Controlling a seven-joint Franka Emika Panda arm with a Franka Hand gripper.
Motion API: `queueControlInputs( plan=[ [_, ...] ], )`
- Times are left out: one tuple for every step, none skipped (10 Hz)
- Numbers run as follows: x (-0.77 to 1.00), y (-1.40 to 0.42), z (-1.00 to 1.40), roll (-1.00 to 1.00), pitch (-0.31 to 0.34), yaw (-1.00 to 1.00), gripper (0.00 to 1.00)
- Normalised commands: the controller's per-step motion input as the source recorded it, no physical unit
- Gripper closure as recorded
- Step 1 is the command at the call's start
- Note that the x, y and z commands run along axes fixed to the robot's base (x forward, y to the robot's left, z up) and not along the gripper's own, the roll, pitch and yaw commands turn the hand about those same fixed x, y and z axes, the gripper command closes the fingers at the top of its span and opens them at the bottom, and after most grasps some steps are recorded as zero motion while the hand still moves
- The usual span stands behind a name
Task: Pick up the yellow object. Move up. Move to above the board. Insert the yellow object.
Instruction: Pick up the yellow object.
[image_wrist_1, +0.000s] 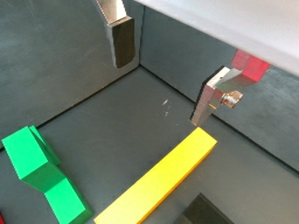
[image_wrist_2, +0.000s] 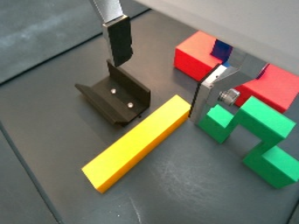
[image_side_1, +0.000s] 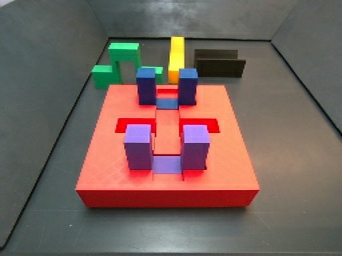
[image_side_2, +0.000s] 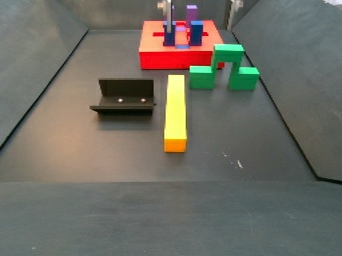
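The yellow object (image_side_2: 175, 110) is a long bar lying flat on the dark floor, seen in both side views (image_side_1: 177, 50) and both wrist views (image_wrist_1: 163, 182) (image_wrist_2: 140, 140). The board (image_side_1: 167, 160) is a big red slab carrying blue and purple upright blocks; only its red corners (image_wrist_2: 197, 54) show in a wrist view. My gripper (image_wrist_2: 159, 86) hangs open above the floor over the bar's middle, also in the other wrist view (image_wrist_1: 162, 94). Nothing sits between its fingers (image_wrist_1: 121, 42). The bar lies below.
A green arch-shaped block (image_side_2: 223, 68) stands beside the bar. The fixture (image_side_2: 123, 97) sits on the bar's other side (image_wrist_2: 114, 94) (image_side_1: 218, 63). Grey walls enclose the floor.
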Motion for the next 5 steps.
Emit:
queueControlInputs(
  plan=[
    [0.48, -0.22, -0.42, 0.0, 0.0, 0.0, 0.0],
    [0.55, 0.0, -0.61, -0.03, 0.0, 0.0, 0.0],
    [0.53, -0.01, -0.64, -0.03, -0.02, 0.0, 0.0],
    [0.47, -0.03, -0.6, -0.02, -0.049, -0.01, 0.0],
    [0.43, 0.0, -0.55, -0.02, -0.034, -0.03, 0.0]
  ],
)
